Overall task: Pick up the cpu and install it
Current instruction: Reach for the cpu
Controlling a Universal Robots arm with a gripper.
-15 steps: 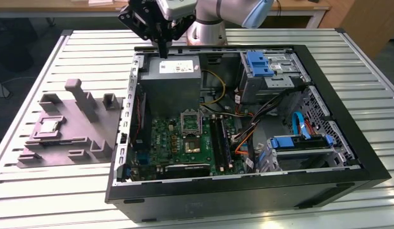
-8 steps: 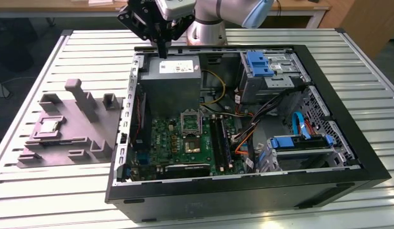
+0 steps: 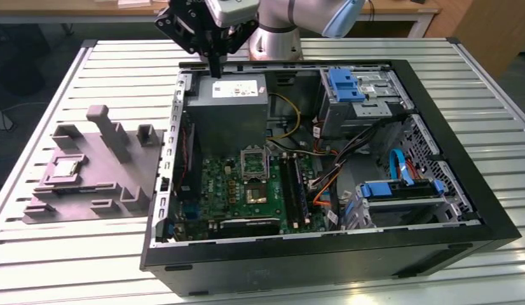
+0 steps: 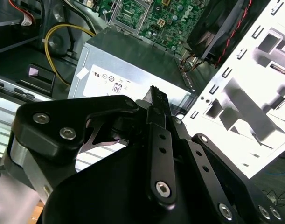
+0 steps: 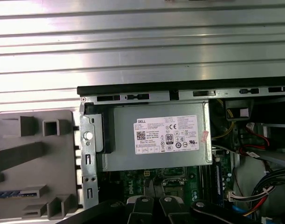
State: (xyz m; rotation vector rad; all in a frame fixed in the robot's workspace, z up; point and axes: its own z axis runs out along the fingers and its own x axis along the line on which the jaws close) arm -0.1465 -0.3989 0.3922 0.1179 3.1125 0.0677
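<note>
Hovering just above the PSU (image 3: 232,105), your gripper (image 3: 215,68) is pointing down w/ its fingers pressed together, nothing between them. You're seeing the cpu (image 3: 66,167) sitting on the grey fixture (image 3: 118,184), outside the PC case (image 3: 330,254), well apart from the PSU, toward the exterior view's left of it.

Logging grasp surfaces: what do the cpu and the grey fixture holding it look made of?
The cpu: likely a metal top, with a dull silver sheen and a pale rim. The fixture: probably plastic, matte, uniform grey, with blocky moulded-looking uprights.
</note>
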